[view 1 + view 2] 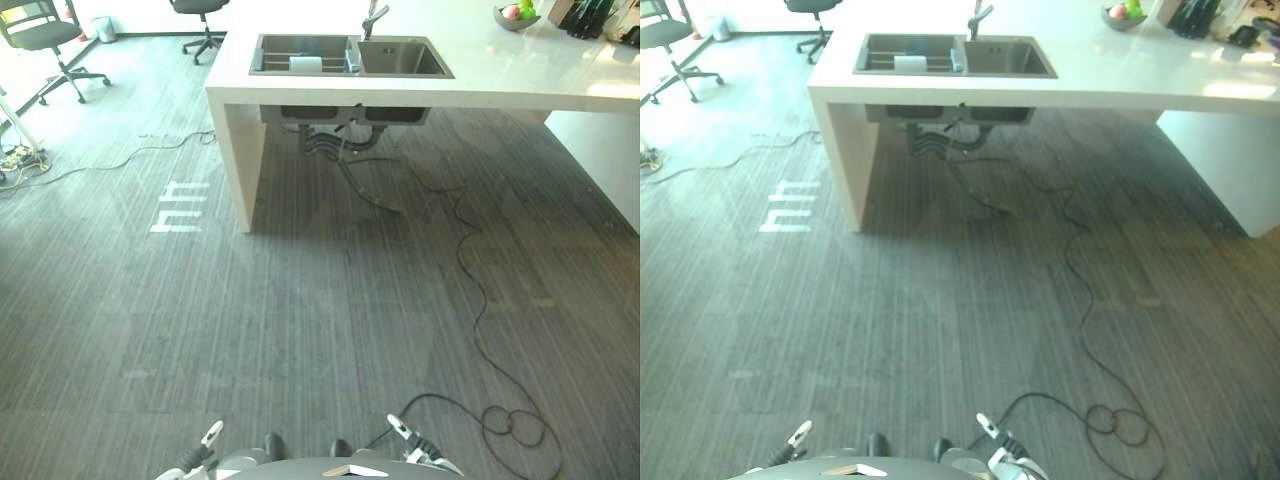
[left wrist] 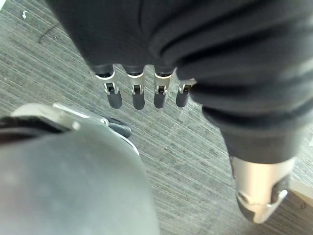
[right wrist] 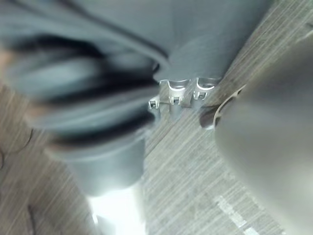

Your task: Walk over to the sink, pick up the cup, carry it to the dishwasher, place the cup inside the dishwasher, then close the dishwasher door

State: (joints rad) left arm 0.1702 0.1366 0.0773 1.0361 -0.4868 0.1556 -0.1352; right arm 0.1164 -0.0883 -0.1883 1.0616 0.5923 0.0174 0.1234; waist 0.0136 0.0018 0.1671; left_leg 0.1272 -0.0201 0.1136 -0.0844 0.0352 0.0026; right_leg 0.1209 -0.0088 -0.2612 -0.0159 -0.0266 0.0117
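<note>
Far ahead, a steel double sink (image 1: 400, 58) is set into a white counter (image 1: 500, 75), with a tap (image 1: 372, 18) behind it. A white object that may be the cup (image 1: 305, 64) stands in the sink's left basin. My left hand (image 1: 205, 445) and right hand (image 1: 412, 438) hang low at the near edge, far from the sink. The left wrist view has the left hand's fingers (image 2: 137, 95) straight over the carpet, holding nothing. The right hand's fingers (image 3: 175, 100) also hang relaxed and empty in the right wrist view.
Grey carpet lies between me and the counter. A long black cable (image 1: 470, 280) snakes over it on the right. White tape marks (image 1: 180, 208) sit left of the counter's leg panel (image 1: 238, 160). Office chairs (image 1: 45, 45) stand at the back left. A fruit bowl (image 1: 515, 16) rests on the counter.
</note>
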